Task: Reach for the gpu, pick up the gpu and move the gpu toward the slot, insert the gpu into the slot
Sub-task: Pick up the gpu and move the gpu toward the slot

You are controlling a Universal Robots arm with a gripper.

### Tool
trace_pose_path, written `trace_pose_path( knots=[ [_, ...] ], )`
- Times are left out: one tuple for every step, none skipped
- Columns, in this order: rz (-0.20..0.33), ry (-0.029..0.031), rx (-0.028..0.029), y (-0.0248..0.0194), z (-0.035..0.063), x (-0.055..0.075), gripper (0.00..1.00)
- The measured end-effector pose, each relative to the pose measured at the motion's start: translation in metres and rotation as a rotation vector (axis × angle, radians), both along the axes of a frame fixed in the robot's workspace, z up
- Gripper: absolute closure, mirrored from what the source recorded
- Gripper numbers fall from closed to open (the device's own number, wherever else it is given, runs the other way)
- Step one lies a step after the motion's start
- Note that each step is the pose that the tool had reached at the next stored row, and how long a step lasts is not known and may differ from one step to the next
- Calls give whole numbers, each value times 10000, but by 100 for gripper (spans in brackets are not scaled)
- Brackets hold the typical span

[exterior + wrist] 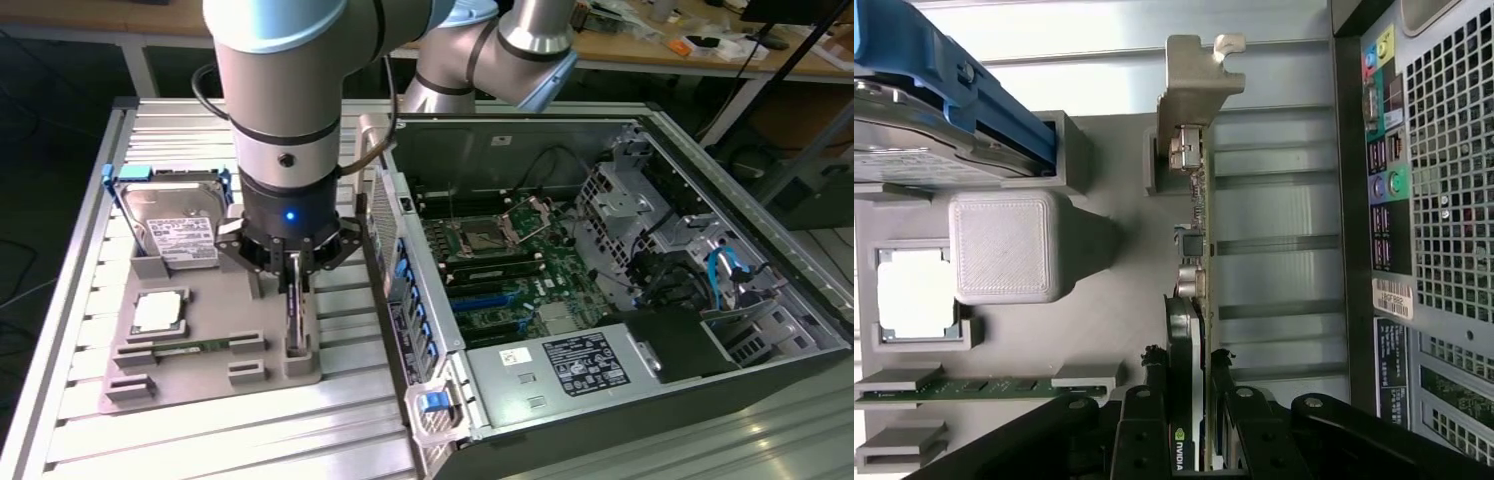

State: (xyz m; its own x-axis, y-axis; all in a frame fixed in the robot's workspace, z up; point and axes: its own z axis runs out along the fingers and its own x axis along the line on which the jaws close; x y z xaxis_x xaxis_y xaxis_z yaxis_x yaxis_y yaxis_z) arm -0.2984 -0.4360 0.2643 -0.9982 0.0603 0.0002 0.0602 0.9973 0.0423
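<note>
Green circuit board, seen edge-on and very slim, makes up the gpu (pixel 1197 215), which stands upright in a grey holder with its folded silver metal bracket at the far end. A round black part on its side carries a small NVIDIA mark. The black pincer (pixel 1189 362) straddles that part, its fingers (pixel 1154 375) pressed against both faces of the card, pinching it while it sits in the holder. The holder belongs to a matte grey plastic tray (pixel 1114 330) with a fine printed texture. The tray also carries a boxy silver hard drive (pixel 180 225) with a white label too small to read, and a thin green memory stick (pixel 984 387). The tray lies on a ribbed aluminium desk (pixel 267 430). Towards the exterior view's right lies the open metal computer case (pixel 534 150). Inside it, the long narrow plastic slot (pixel 487 298) sits on the green motherboard (pixel 514 265), well apart from the card. Beside the motherboard is a power supply (pixel 574 365) bearing a white printed label.
</note>
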Motion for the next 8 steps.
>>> trace_pose_path(
  knots=[
    [0, 0, 0, 0, 11, 0, 73],
    [0, -1, 0, 0, 24, 0, 73],
    [0, 0, 0, 0, 38, 0, 73],
    [0, 1, 0, 0, 50, 0, 73],
    [0, 0, 0, 0, 64, 0, 73],
    [0, -1, 0, 0, 78, 0, 73],
    [0, -1, 0, 0, 92, 0, 73],
    [0, -1, -1, 0, 110, 0, 73]
  ],
)
